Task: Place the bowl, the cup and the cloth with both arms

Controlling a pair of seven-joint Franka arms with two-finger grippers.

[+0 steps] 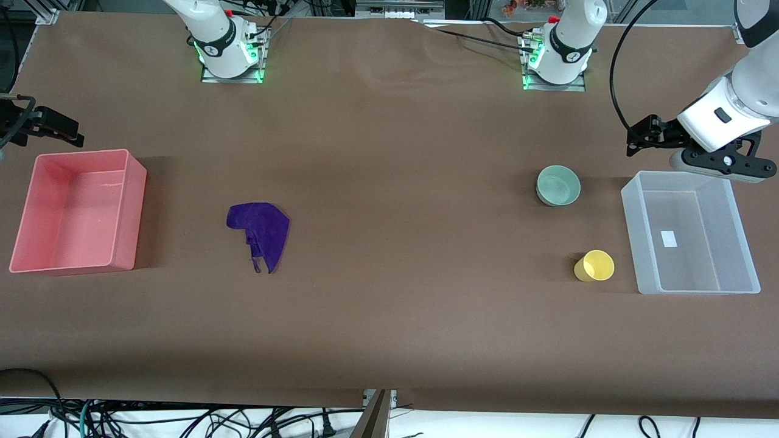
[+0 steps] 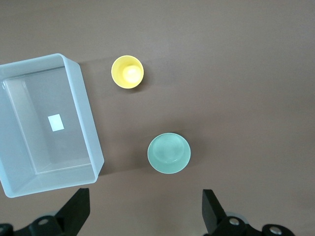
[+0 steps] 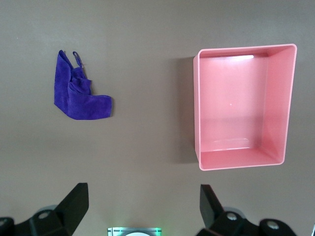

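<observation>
Bench [image 1: 389, 316] surface is plain brown matting, smooth and matte. Toward the left arm's end stands a translucent frosted plastic bin [image 1: 748, 243], rectangular, holding only a small white label on its floor. Beside it sit the bowl [image 1: 558, 185], round, glossy pale mint green, and the cup [image 1: 594, 266], plain yellow, tapered, without handle, upright and nearer the front camera than the bowl; the two stand apart with bare matting around them. Toward the right arm's end stands a pink plastic bin [image 1: 137, 207], rectangular with rounded corners. The cloth [image 1: 260, 231], deep purple soft fabric, crumpled and irregular, lies flat on the matting near that bin and apart from it. The left claw [image 1: 648, 135] hangs over the bench beside the frosted bin's rim, fingers spread apart, holding nothing. The right claw [image 1: 58, 129] hangs above the pink bin's end of the bench, fingers likewise apart and empty.
</observation>
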